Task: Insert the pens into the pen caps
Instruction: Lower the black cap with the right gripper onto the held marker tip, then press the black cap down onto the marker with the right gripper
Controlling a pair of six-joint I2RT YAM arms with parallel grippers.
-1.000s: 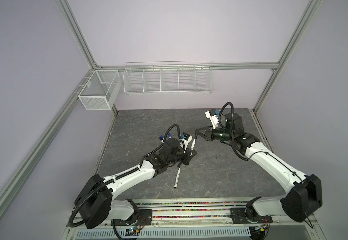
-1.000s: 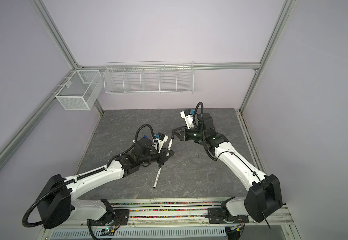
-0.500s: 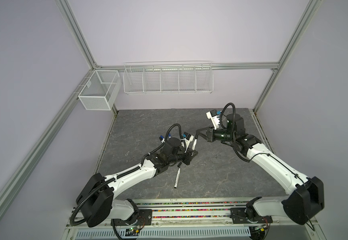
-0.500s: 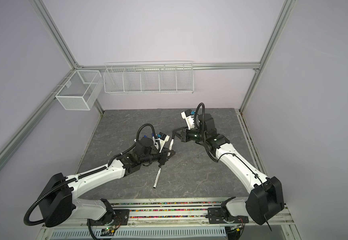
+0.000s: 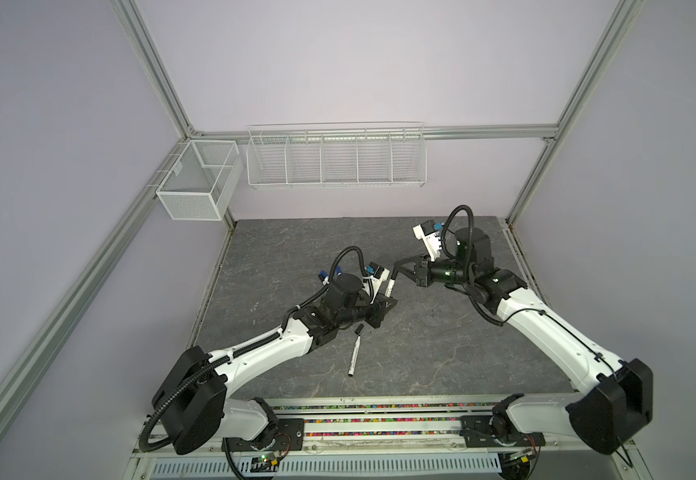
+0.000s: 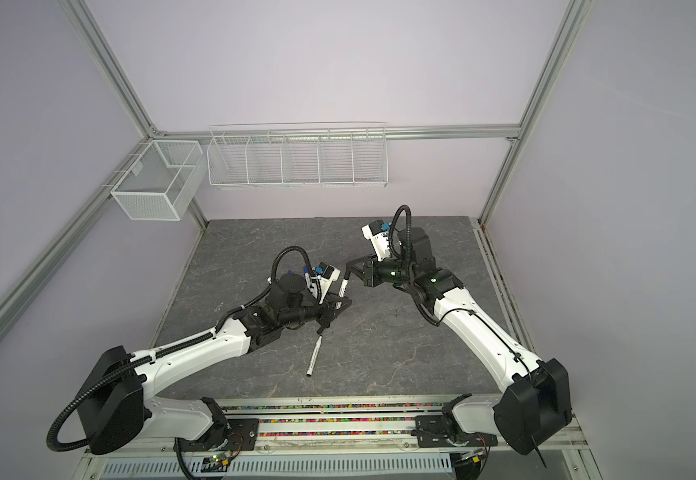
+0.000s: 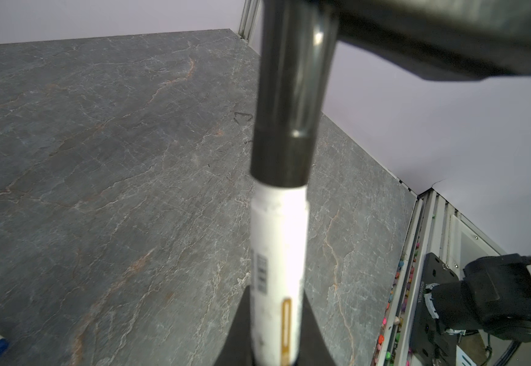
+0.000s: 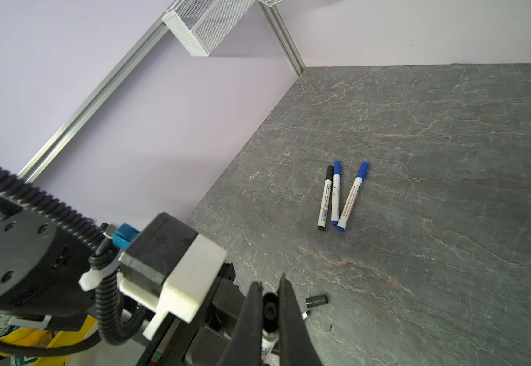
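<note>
Above tabletop | left jaws clamped on pen | right jaws clamped on black cap

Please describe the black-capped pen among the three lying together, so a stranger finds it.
On the grey stone table, three capped pens lie close together. The black-capped pen is an outer one; the middle pen and the third pen have blue caps.

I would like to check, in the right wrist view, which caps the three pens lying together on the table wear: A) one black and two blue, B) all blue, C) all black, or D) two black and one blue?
A: the black-capped pen lies beside the middle blue-capped pen, with the outer blue-capped pen angled next to it on the table.
</note>
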